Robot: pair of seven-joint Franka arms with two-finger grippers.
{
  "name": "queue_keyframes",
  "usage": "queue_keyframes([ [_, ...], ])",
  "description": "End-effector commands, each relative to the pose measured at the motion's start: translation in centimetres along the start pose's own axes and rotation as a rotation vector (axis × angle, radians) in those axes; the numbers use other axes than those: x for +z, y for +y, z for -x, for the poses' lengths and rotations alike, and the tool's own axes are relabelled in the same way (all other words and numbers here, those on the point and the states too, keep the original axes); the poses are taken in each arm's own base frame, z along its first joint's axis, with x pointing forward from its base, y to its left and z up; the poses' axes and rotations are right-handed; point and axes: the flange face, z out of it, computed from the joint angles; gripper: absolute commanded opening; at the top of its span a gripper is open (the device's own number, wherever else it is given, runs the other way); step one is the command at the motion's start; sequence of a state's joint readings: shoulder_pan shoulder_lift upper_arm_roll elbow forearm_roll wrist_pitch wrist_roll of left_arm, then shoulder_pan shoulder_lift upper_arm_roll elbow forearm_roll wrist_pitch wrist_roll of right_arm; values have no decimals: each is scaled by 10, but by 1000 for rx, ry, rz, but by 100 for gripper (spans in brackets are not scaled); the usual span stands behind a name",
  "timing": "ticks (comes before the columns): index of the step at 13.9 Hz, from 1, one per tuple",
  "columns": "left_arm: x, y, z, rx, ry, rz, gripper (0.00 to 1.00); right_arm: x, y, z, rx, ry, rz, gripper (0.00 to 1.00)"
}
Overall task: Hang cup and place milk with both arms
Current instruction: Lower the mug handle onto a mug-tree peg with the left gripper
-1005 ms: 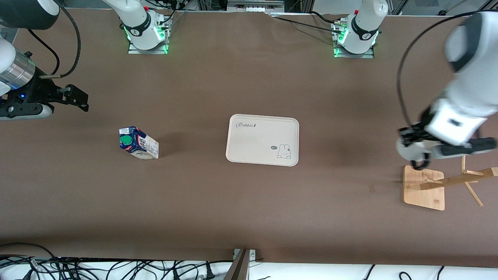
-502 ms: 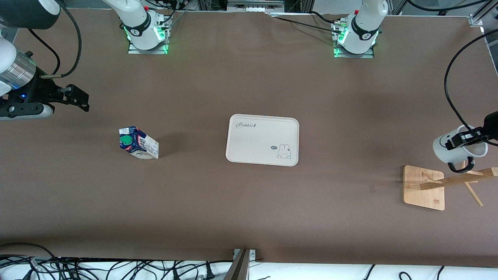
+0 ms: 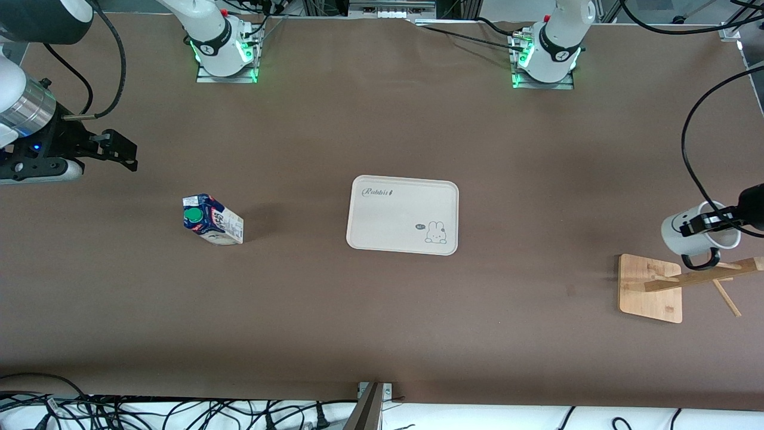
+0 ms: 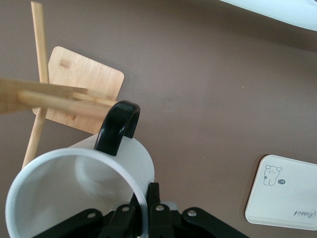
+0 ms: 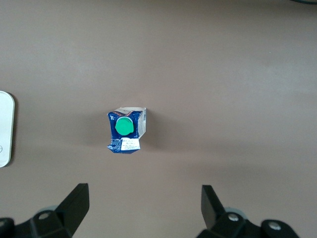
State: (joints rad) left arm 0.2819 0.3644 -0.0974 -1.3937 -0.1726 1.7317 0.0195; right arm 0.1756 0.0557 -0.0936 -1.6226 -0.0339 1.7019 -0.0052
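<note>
My left gripper (image 3: 707, 223) is shut on the rim of the white cup (image 3: 692, 234) and holds it in the air just above the wooden rack (image 3: 650, 286) at the left arm's end of the table. In the left wrist view the gripper (image 4: 143, 196) pinches the cup's wall (image 4: 74, 188), and the black handle (image 4: 117, 126) lies right by the rack's pegs (image 4: 54, 99). The milk carton (image 3: 212, 219) stands toward the right arm's end; it shows in the right wrist view (image 5: 126, 131). My right gripper (image 3: 122, 156) is open and empty, over the table near that end, as its wrist view (image 5: 143, 191) shows.
A cream tray (image 3: 403, 215) with a rabbit drawing lies at the table's middle; its corners show in both wrist views (image 4: 285, 196) (image 5: 5, 129). The arm bases (image 3: 224, 48) (image 3: 546, 51) stand along the table's edge farthest from the front camera. Cables hang off its edge nearest that camera.
My left arm swung out toward its end of the table, carrying the cup from over the rack's base down to beside its pegs, then shifted slightly. The right arm has not moved.
</note>
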Motion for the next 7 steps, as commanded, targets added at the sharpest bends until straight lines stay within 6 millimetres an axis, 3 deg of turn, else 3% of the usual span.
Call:
queue_keyframes([
  [1, -8, -2, -3, 15, 7, 21, 0, -7, -3, 1, 0, 4, -8, 100],
  [7, -4, -21, -7, 16, 5, 16, 0, -7, -3, 1, 0, 4, -7, 100],
])
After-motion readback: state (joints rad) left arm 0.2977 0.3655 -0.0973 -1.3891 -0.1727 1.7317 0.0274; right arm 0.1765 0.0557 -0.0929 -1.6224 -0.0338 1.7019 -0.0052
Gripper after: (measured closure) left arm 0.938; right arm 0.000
